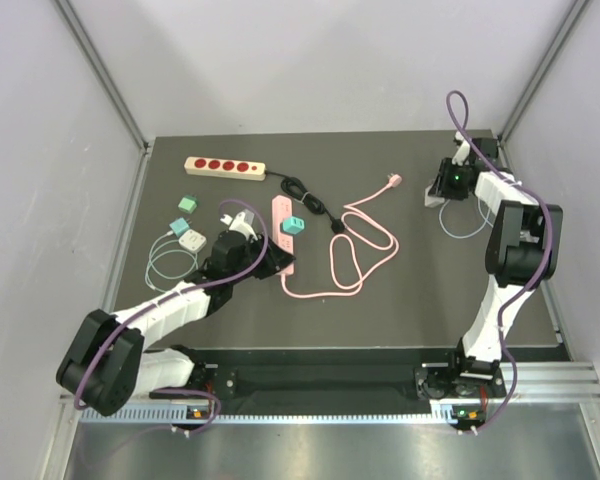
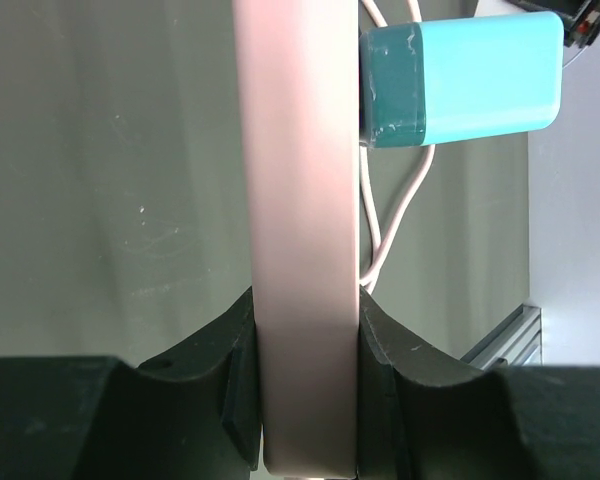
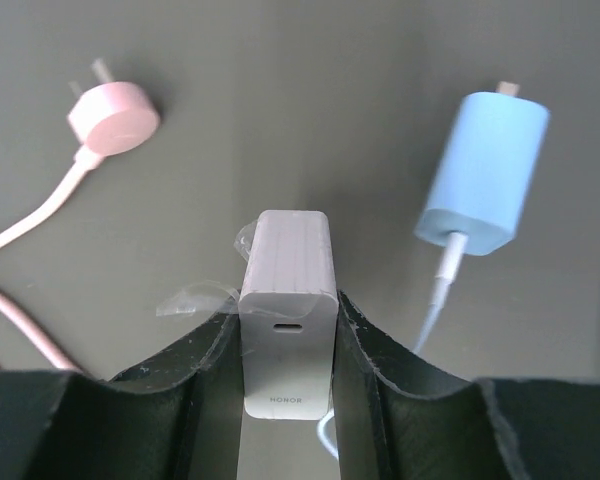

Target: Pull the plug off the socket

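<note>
The pink socket strip lies mid-table, and my left gripper is shut on its near end. In the left wrist view the strip stands clamped between both pads, with a teal plug seated in its right face. That plug also shows from above. At the far right my right gripper is shut on a white charger, held just above the dark table. A blue charger with a cable lies beside it.
The strip's pink cable loops across the middle and ends in a round pink plug. A beige strip with red sockets and its black cord lie at the back. A teal adapter and a white charger lie left.
</note>
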{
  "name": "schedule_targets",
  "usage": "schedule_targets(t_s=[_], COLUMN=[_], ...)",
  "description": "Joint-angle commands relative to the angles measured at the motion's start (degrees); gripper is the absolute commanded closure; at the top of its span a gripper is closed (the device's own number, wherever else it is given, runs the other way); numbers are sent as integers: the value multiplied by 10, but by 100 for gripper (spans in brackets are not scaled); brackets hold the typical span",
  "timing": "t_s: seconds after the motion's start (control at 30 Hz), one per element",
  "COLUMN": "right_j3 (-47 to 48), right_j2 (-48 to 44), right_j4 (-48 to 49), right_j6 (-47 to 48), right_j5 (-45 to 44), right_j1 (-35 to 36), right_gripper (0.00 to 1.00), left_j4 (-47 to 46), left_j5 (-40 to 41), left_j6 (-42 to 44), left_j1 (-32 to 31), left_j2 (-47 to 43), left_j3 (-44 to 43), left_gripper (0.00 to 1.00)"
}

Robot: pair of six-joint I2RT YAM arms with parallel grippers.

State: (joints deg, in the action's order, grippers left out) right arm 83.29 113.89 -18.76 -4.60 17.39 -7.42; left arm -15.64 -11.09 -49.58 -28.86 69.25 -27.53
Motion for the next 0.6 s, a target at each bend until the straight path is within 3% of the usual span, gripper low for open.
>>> schedule_targets(t_s=[0.0,0.13,0.17,0.27,0.57], right_j3=[47,56,57,61,59], right_j2=[11,20,19,12,-46], right_j4=[-4,-5,-4,-6,-5], right_j6=[7,15,17,25,65], right_j5=[0,0,-2,1,26], right_j1=[-15,-21,-23,-29,-41], right_gripper=[85,74,66,55,38], left_j4=[-75,-82,-83,-85,-95], left_j5=[-6,-15,-16,-18,-22], left_j6=[10,11,12,12,16], left_j1=[4,4,4,4,4], left_j2=[-13,-4,-3,-1,4], left_j3=[-5,-9,-9,-11,-14], left_gripper=[100,100,100,100,100])
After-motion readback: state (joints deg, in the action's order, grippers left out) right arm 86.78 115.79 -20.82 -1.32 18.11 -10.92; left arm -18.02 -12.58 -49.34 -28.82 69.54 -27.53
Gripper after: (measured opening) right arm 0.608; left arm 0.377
